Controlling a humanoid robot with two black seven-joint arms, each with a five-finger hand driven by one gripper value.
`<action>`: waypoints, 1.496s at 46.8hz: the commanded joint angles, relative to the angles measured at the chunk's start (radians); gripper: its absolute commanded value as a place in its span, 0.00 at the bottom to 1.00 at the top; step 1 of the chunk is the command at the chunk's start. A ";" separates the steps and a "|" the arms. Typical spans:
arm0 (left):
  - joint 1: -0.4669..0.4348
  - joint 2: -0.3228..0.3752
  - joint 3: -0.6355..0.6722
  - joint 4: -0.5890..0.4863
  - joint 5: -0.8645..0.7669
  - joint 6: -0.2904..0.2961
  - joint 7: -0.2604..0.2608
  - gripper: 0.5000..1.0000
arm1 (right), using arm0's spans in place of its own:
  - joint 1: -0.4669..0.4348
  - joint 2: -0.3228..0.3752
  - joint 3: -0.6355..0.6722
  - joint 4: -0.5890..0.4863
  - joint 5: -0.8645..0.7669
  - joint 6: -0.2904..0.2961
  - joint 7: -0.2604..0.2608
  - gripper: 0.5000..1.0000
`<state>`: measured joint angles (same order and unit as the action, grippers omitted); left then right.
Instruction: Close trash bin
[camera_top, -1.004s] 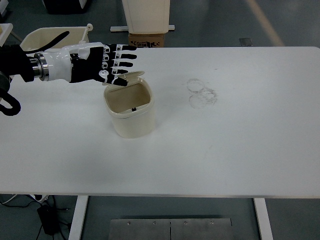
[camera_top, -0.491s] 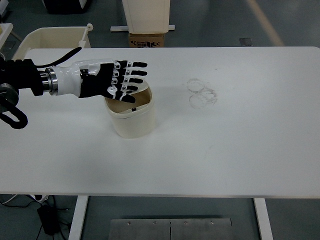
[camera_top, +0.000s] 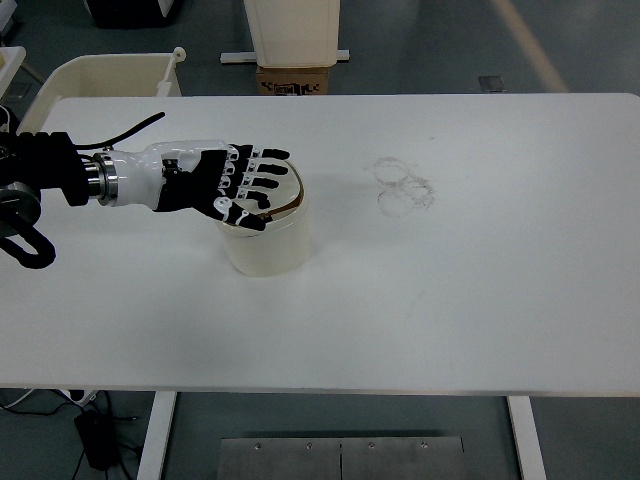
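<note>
Fingers spread flat, left robot hand (camera_top: 222, 185) presses on cream trash bin (camera_top: 266, 243), holding nothing.

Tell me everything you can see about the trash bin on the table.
The trash bin is small, cream-coloured and looks like plastic, with rounded corners. It stands upright on the white table, left of centre. The left hand lies flat over its top, fingers spread, hiding most of the lid; a dark gap shows along the right rim, so it does not look fully closed.
</note>
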<state>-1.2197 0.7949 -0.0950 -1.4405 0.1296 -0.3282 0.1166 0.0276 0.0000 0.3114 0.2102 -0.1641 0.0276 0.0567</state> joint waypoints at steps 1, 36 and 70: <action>0.000 0.000 0.000 0.000 -0.001 0.000 0.000 1.00 | 0.000 0.000 0.000 0.000 0.000 0.000 0.000 0.99; 0.031 0.000 -0.002 -0.001 -0.001 -0.003 0.000 1.00 | 0.000 0.000 0.000 0.000 0.000 0.000 0.000 0.99; 0.023 0.009 -0.009 0.002 0.021 0.000 -0.002 1.00 | 0.000 0.000 0.000 0.000 0.000 0.000 0.000 0.99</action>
<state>-1.1831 0.7951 -0.0957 -1.4409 0.1489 -0.3293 0.1164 0.0276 0.0000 0.3114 0.2101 -0.1641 0.0276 0.0567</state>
